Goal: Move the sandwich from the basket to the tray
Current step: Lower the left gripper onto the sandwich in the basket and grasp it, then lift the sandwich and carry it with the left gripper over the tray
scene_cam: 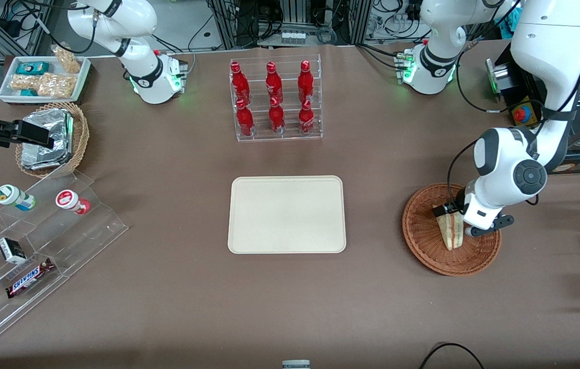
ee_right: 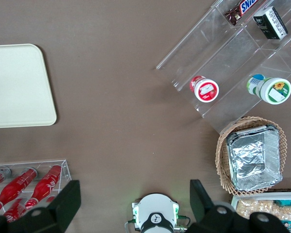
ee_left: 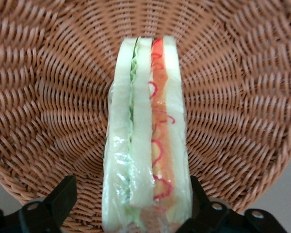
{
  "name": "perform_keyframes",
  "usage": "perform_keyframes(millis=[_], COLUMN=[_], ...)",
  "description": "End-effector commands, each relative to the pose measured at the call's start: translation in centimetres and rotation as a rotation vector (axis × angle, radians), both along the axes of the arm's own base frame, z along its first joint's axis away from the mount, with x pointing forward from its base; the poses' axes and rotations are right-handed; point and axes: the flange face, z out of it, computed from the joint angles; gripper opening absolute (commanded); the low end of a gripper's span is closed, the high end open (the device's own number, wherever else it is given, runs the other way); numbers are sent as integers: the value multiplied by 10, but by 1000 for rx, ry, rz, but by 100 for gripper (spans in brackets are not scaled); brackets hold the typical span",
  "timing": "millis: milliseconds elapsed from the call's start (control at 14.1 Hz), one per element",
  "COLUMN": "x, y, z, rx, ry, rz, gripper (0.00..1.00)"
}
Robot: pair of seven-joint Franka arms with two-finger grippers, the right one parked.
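Gripper (ee_left: 131,208) straddles sandwich (ee_left: 145,141) inside basket (ee_left: 242,97), one finger clear.

1. A clear acrylic rack (scene_cam: 276,100) holds six red bottles on the brown worktop (scene_cam: 166,287), farther from the front camera than the centre.
2. Toward the parked arm's end, a tan wicker basket (scene_cam: 78,134) holds a foil-wrapped packet (scene_cam: 46,139).
3. A white snack tray (scene_cam: 43,78) sits farther back.
4. A clear stepped display (scene_cam: 38,256) carries two lidded cups, small boxes and a Snickers bar (scene_cam: 29,277).
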Motion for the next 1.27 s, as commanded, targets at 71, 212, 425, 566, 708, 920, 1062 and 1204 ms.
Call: perform_keyframes(millis=[71,212,425,566,708,920,1062,1204], x=[8,10,-15,-29,-31,-11,-6,1], y=[1,-1,-28,-83,-158,-300,-368,-395], z=[12,25,97,125,136,113,79,58], rx=[-1,5,46,68,74,39,31,91], ry=[-23,-2,85,68,30,-25,-34,-101], rz=[67,60,40,25,43,144,238,291], gripper=[24,13,12,12,12,12,12,12])
